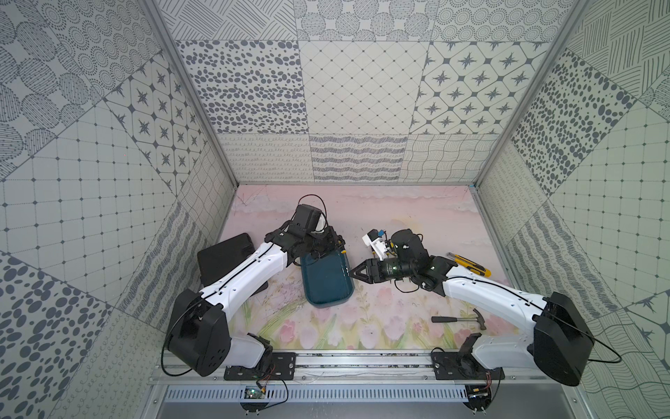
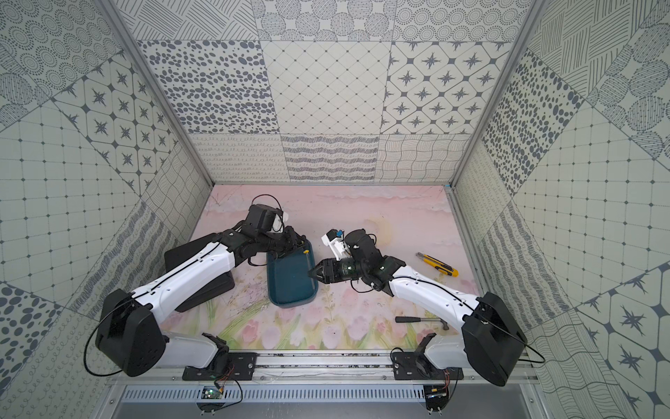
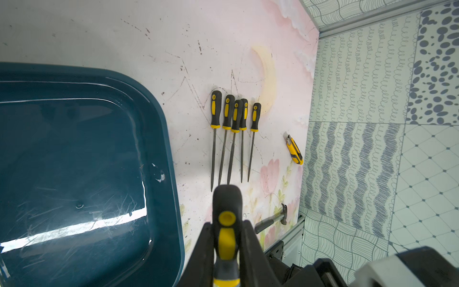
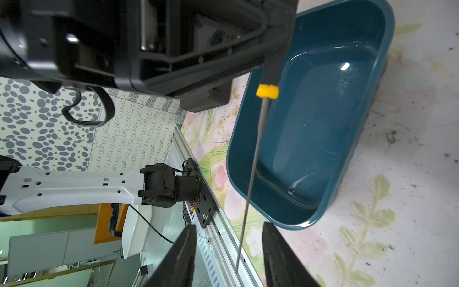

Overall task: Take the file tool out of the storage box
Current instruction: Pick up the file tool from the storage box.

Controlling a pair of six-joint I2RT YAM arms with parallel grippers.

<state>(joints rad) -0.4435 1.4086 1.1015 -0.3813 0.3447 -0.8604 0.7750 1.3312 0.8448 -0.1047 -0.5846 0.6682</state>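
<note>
The left end effector (image 3: 226, 231) is clamped on the black-and-yellow handle of a needle file (image 4: 253, 169). It holds the file in the air with the thin shaft pointing toward the surface's front edge. The shaft runs along above one long rim of the storage box (image 1: 326, 279), which sits near the middle of the surface, so the file is clear of the box floor. That floor looks bare in both wrist views.

The right end effector (image 4: 229, 226) has its fingers apart on either side of the shaft near its tip and not touching it. This looks like a hand-over: the left arm steadies the handle so the right can take the slim shaft without chasing it.

A row of five matching files (image 3: 234, 116) lies on the surface between the box and the right edge, handles toward the back. The held one probably belongs beside them.

A yellow utility knife (image 1: 469, 269) lies by the right edge and a hammer (image 1: 458, 320) near the front right corner. A flat black case (image 1: 224, 254) sits toward the left edge under the left arm.
</note>
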